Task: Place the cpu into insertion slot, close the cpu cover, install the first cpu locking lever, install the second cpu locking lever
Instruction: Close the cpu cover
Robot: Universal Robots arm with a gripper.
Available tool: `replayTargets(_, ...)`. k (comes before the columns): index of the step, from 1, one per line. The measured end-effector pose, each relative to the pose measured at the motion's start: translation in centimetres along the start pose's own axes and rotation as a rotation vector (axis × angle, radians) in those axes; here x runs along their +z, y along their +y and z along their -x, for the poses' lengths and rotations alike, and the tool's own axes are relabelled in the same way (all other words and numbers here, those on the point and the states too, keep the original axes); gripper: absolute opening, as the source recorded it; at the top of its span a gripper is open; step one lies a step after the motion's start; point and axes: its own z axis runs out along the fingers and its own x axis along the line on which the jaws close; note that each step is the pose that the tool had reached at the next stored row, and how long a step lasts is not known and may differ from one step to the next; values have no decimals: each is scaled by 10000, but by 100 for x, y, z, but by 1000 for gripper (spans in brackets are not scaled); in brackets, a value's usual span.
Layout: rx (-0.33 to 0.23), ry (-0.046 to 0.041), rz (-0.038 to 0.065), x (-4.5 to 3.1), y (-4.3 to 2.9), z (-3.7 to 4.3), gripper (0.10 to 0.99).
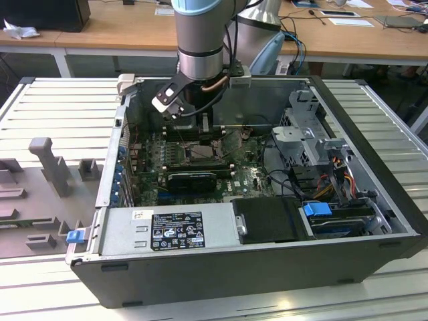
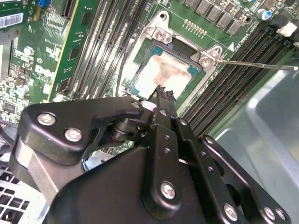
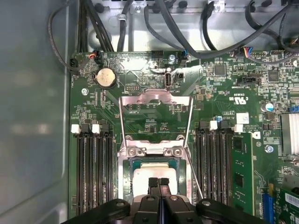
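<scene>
Starting closest in, both wrist views have the gripper (image 3: 159, 183) right up front, its two black fingers (image 2: 164, 100) pressed flat together with nothing between them. The tips sit right at the cpu (image 3: 141, 179); can't tell if they actually touch it. The chip is already down in the socket (image 3: 127, 173), and the second wrist view shows something the first doesn't: its pale top is smeared with a patchy, brownish film.

Just past the chip, the first wrist view gives the clearest look at the cover (image 3: 156, 99). It's flipped open, away from the socket, and you see green board through its cut-out. A thin lever rod (image 3: 194, 172) angles off beside the socket, not latched. In the second wrist view a rod sticks out sideways over the memory slots (image 2: 233, 51). Further out the first wrist view has a coin battery (image 3: 106, 78), then a bundle of black cables (image 3: 219, 28) along the case wall.

The exterior view gives the big picture the wrist cams can't: a silver power supply (image 1: 167, 227) nearest, then the board, the arm (image 1: 200, 40) reaching straight down into the open case (image 1: 374, 127), a drive cage (image 1: 307, 134) on the exterior view's right, and a wooden desk (image 1: 100, 33) behind.
</scene>
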Motion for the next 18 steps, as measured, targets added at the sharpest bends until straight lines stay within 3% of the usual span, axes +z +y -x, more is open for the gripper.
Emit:
replayTargets(11, 0, 1, 0, -122, 11, -3, 106)
replayTargets(18, 0, 1, 1, -137, 12, -5, 106)
